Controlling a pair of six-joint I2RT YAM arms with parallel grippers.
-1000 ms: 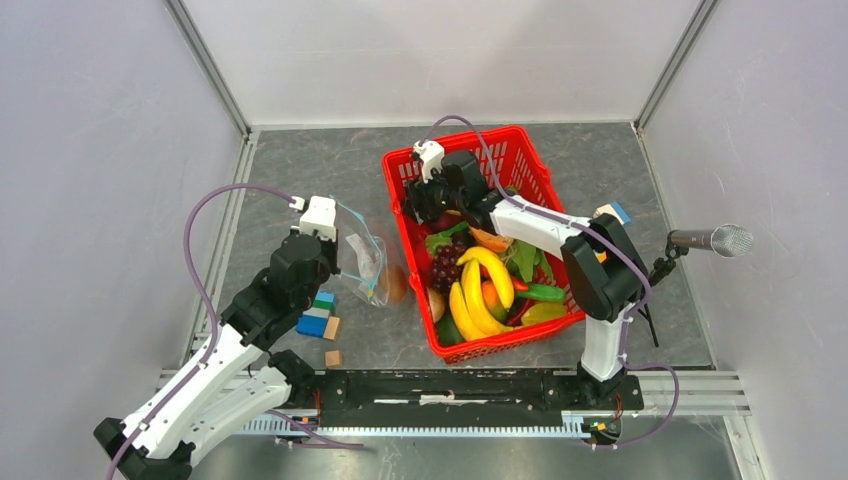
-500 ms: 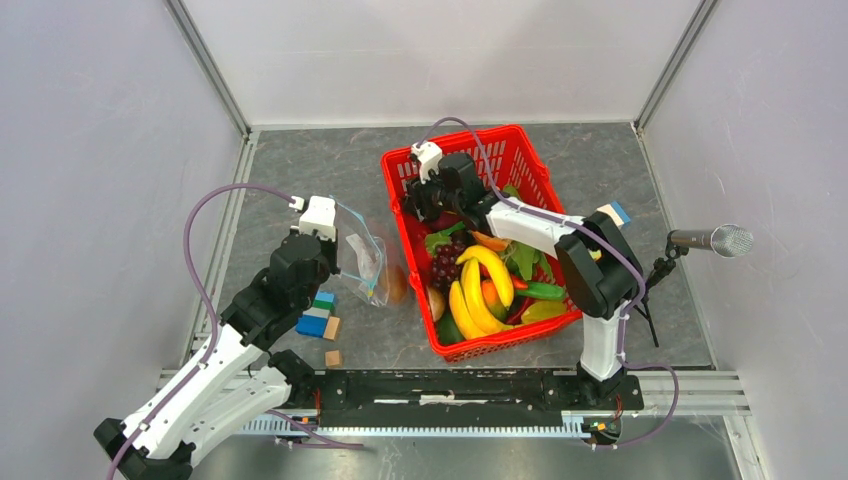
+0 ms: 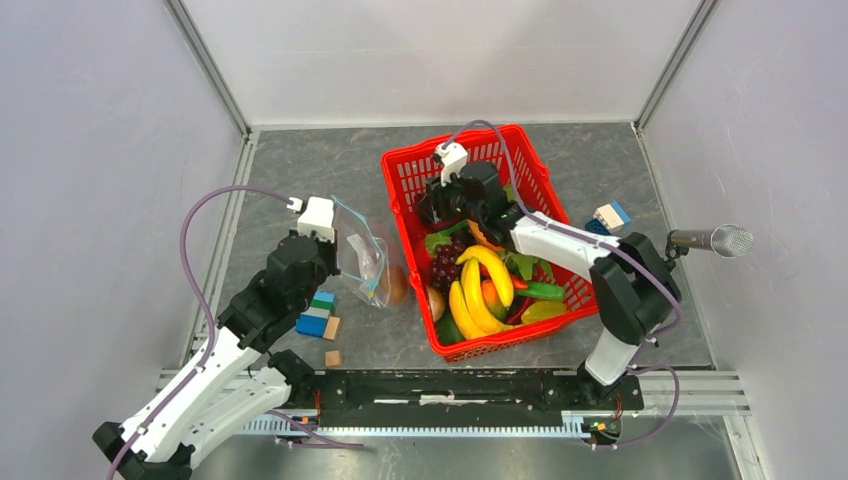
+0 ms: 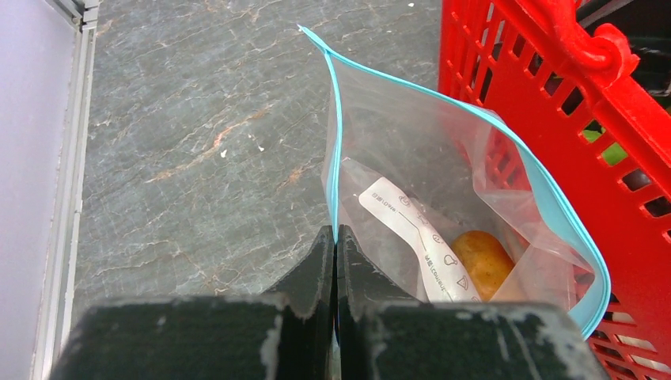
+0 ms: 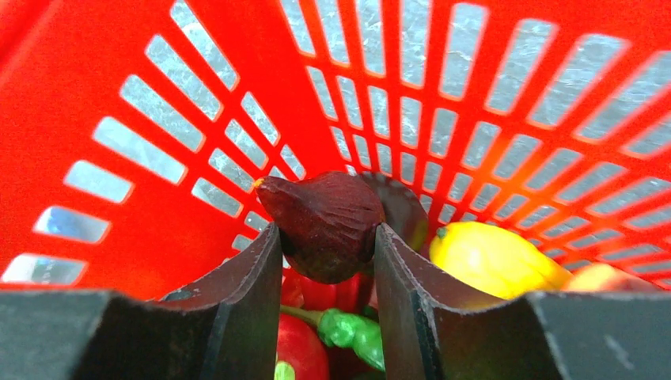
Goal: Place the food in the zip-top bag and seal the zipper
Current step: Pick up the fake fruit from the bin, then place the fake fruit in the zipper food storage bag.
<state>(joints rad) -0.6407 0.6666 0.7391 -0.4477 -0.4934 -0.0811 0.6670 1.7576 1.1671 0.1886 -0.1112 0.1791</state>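
The clear zip-top bag (image 3: 365, 265) stands open beside the red basket, with a brown potato-like piece (image 4: 483, 260) inside. My left gripper (image 4: 335, 237) is shut on the bag's light-blue zipper strip (image 4: 335, 150) and holds the mouth open. My right gripper (image 5: 328, 245) is inside the basket, shut on a dark maroon fig-like toy food (image 5: 324, 222), lifted above the other food. In the top view the right gripper (image 3: 450, 205) sits over the basket's far part. Bananas (image 3: 480, 285), purple grapes (image 3: 445, 262) and green vegetables (image 3: 540, 292) lie in the basket.
The red plastic basket (image 3: 400, 170) fills the table's middle. Coloured blocks (image 3: 318, 315) and small wooden cubes (image 3: 333, 357) lie near my left arm. More blocks (image 3: 610, 216) and a microphone (image 3: 712, 240) are at the right. A yellow lemon-like piece (image 5: 490, 257) lies beside my right fingers.
My right gripper has moved a little to the right and up inside the basket, and its arm swung right, uncovering the blocks at the right. The left gripper and bag have barely moved.
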